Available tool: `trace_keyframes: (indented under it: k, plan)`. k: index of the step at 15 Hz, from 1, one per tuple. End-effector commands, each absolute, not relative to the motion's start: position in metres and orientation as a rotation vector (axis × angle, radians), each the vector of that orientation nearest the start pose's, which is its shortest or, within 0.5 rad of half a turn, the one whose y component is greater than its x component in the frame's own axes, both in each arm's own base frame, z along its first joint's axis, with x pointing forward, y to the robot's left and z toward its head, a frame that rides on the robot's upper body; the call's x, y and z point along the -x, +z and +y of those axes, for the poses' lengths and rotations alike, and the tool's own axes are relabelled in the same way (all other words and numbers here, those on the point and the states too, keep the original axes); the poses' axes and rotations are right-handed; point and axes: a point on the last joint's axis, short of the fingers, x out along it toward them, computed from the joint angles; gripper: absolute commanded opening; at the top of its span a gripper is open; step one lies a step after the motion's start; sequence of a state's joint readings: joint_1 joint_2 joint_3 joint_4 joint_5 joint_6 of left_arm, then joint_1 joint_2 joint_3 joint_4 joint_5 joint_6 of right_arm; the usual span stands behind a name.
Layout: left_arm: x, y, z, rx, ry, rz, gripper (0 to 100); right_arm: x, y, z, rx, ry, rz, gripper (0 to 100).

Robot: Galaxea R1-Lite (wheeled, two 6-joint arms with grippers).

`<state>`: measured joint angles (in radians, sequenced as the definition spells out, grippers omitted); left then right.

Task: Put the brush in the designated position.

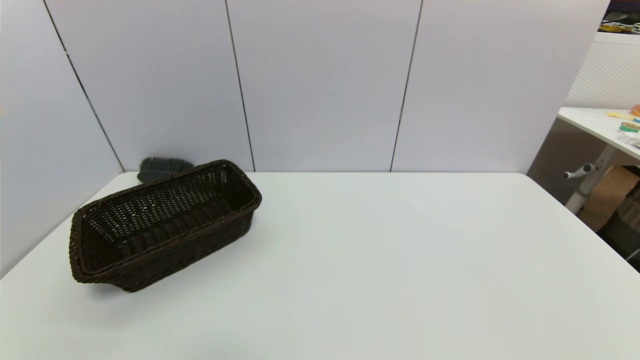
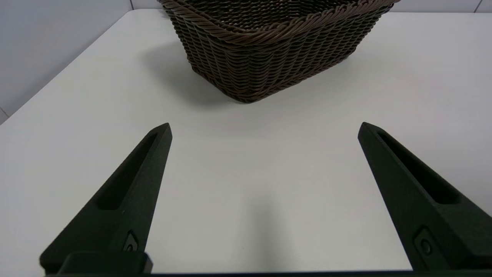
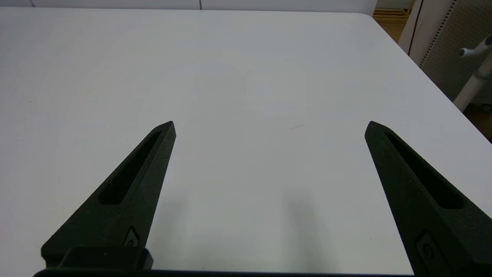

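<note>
The brush lies at the far left corner of the white table, behind the dark wicker basket, just beside its far rim. Only its grey bristles show, so I cannot tell which way its handle or long axis runs. My left gripper hovers low over the table before the basket's near end, fingers spread wide, holding nothing. My right gripper is likewise spread wide over bare tabletop, touching nothing.
</note>
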<state>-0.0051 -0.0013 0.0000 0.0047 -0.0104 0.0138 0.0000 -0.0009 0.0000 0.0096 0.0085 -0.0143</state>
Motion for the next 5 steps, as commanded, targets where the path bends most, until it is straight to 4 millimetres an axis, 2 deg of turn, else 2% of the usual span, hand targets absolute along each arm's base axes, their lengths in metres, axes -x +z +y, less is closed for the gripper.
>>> trace_keyframes:
  k: [1,5]
  plan:
    - [0.0229,0.0750,-0.0001,-0.014,-0.015,0.003,100,0.0227,0.0740,0.0002,0.015,0.009,0.012,100]
    - [0.0228,0.0750,-0.0001,-0.014,-0.017,0.004,100,0.0227,0.0740,0.0002,0.015,0.008,0.012,100]
